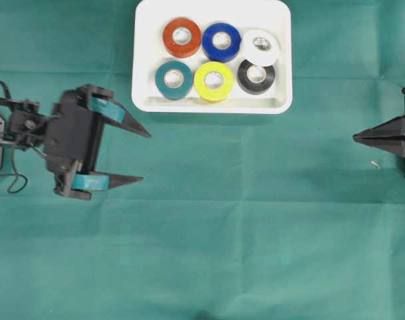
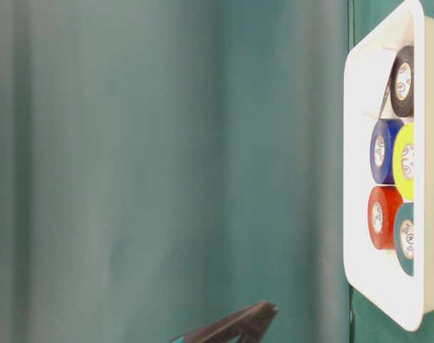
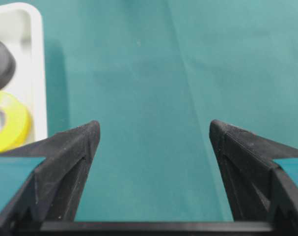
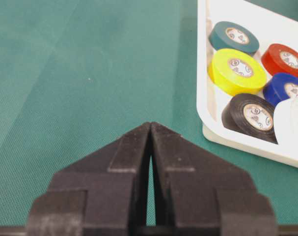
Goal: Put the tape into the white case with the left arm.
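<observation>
case: I see the white case (image 1: 212, 105) at the top middle of the overhead view, flat on the green cloth (image 1: 255, 220).
tape: all six rolls I can find sit inside the case, none on the cloth.
back row: red roll (image 1: 182, 37), blue roll (image 1: 221, 41), white roll (image 1: 260, 46), left to right in the overhead view.
front row: teal roll (image 1: 174, 79), yellow roll (image 1: 214, 81), black roll (image 1: 256, 75). Neighbours look touching or just beside each other.
left gripper: left gripper (image 1: 143, 156) is on the left of the overhead view, below and left of the case, apart from it. Fingers spread wide, teal bands showing, nothing between them; my left wrist view shows only bare cloth in the gap.
left wrist view: case corner at the left edge with the yellow and black rolls partly in frame.
right gripper: right gripper (image 1: 357, 137) is at the right edge of the overhead view, well apart from the case. Fingers pinched together to a point, gripping nothing; only a thin slit shows in the right wrist view.
table-level view: case at the right edge, one dark fingertip at the bottom; I cannot tell which finger it is.
</observation>
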